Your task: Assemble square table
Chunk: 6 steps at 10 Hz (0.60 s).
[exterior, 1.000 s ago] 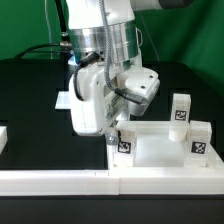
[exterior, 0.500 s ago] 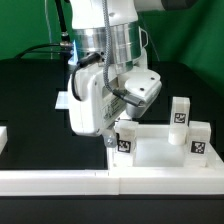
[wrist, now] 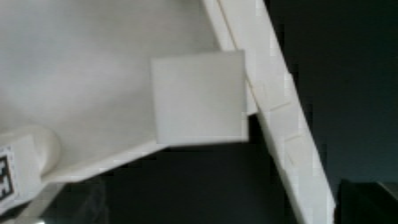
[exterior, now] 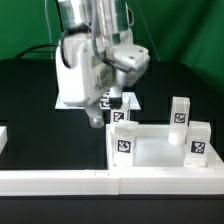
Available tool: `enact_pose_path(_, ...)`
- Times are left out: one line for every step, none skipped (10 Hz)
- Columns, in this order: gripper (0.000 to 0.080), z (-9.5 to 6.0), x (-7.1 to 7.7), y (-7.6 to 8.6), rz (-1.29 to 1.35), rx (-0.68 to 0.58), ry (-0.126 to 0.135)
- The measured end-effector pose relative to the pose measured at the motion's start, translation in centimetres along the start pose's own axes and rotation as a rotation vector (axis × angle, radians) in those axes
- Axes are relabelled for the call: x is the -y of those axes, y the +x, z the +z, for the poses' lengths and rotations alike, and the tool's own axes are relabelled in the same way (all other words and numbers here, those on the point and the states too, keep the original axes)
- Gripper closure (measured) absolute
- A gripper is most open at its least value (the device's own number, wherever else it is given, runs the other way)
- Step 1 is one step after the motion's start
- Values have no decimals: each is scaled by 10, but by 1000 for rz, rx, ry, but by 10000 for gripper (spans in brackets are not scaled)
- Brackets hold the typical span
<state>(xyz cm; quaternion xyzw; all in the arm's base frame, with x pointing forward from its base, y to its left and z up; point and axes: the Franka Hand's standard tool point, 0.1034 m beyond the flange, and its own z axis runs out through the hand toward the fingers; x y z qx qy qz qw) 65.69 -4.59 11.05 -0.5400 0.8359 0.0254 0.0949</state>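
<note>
Since the earlier frame the end effector (exterior: pixel 107 108) has lifted off the square table (exterior: pixel 160 150) toward the exterior view's left, fingers now spread wide and empty. The table sits upturned near the front rail (exterior: pixel 60 180), four legs (exterior: pixel 180 112) standing in its corners. Swinging back low could clip the nearest leg (exterior: pixel 124 143) and loosen it. The tabletop (exterior: pixel 30 110) is black, backed by green.
</note>
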Motion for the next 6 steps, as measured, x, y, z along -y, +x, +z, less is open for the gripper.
enact_pose_path(151,2,-2,1,0,-2,-3)
enact_pose_path(151,2,-2,0,-1,-2,-4)
enact_pose_path(151,2,-2,0,-1,-2,-4)
enact_pose_path(151,3,-2,0,-1,-3,-5)
enact_pose_path(151,3,-2,1,-1,-3,-5)
enact_pose_path(151,4,-3,1,-1,-3,-6)
